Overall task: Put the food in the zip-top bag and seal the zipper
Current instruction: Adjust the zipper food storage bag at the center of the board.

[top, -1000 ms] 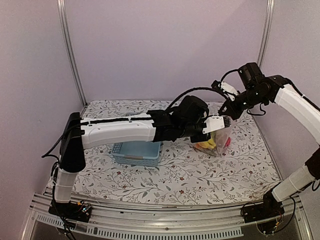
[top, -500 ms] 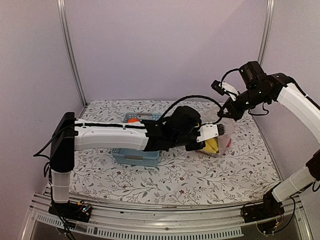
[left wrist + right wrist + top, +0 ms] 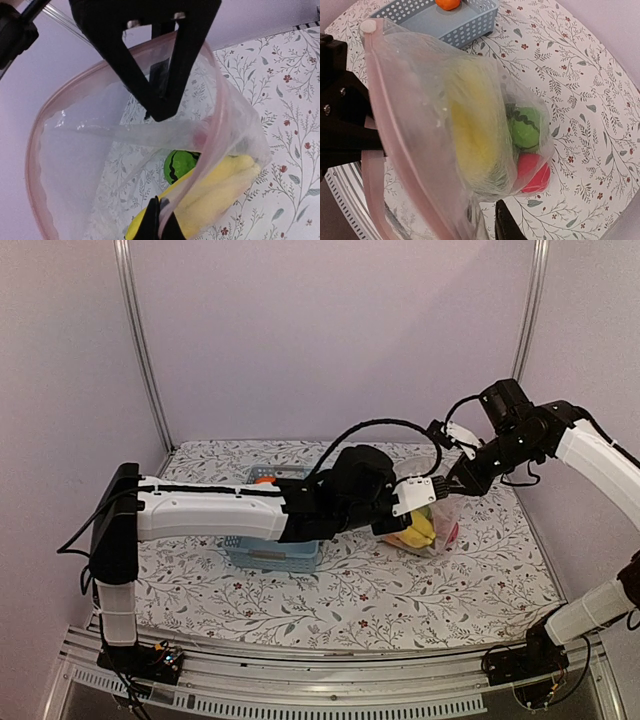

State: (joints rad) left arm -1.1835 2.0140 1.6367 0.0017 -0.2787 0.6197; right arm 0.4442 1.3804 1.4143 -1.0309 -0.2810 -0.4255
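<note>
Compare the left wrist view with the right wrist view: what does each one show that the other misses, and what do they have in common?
Left wrist only: the bag seen into its gaping mouth, the pink rim curving round, with the right gripper over the far rim.
Right wrist only: the blue basket beyond the bag, with an orange piece in it.
Both: the bag itself, the bananas and the green striped piece inside it, and the flowered cloth underneath.
</note>
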